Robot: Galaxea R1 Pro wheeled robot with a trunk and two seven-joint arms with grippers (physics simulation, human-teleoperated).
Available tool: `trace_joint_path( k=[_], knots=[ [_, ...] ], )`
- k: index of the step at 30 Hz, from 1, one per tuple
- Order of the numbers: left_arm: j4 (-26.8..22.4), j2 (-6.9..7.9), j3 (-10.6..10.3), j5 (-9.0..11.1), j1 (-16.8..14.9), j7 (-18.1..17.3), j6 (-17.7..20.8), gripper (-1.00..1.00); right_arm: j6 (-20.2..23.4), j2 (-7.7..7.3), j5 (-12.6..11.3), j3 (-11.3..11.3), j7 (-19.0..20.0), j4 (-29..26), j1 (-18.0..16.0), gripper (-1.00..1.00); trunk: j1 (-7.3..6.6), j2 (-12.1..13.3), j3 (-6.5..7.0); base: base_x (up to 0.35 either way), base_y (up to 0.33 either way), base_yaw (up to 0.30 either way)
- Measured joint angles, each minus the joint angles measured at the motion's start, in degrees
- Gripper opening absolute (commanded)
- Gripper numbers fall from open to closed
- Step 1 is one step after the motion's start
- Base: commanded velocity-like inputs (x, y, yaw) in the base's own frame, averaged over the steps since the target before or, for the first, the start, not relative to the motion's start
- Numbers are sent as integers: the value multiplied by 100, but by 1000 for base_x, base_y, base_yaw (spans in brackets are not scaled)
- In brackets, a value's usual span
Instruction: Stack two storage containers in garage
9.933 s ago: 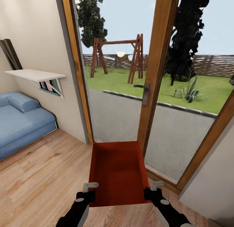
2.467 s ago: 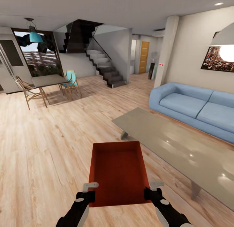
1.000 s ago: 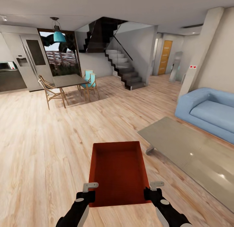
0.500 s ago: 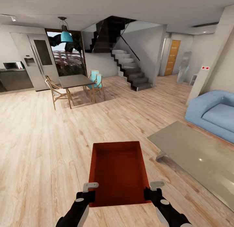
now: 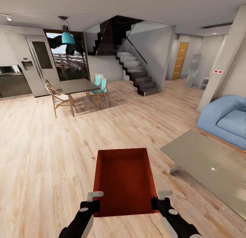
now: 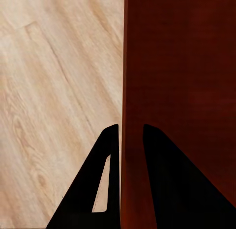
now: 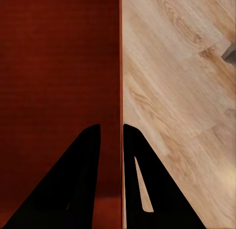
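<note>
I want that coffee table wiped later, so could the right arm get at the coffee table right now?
Probably not. The right gripper is clamped on the side wall of the red bin, which the left gripper holds too, so letting go would likely tip it. The coffee table also sits well off to the right.

Right gripper [image 7: 110, 140] clamped on the storage container's wall
One dark finger [image 7: 81, 170] lies inside the rust-red storage container [image 7: 59, 67], the other outside its thin wall, over the light wood-plank flooring [image 7: 182, 101] beyond the fingertips.
</note>
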Motion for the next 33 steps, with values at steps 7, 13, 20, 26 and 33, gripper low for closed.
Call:
trace_joint_path(
  k=[7,13,20,26,33],
  knots=[
    [1,0,-1,-3,-1,0,6,-100,0,0,-2,-1,0,2,0,-100,0,0,0,265,207,-263],
    [-1,0,0,-3,0,0,7,-100,0,1,-3,0,0,4,-1,-100,0,0,0,265,207,-90],
    [-1,0,0,-2,1,-1,4,-100,-1,0,-9,5,-1,3,-1,-100,0,0,0,265,207,-5],
    [1,0,-1,-2,0,0,5,-100,0,-1,-11,5,-1,3,1,-100,0,0,0,265,207,-172],
    [1,0,-5,3,-1,4,5,-100,0,-2,-9,4,0,1,0,-100,0,0,0,265,207,-261]
  ],
)
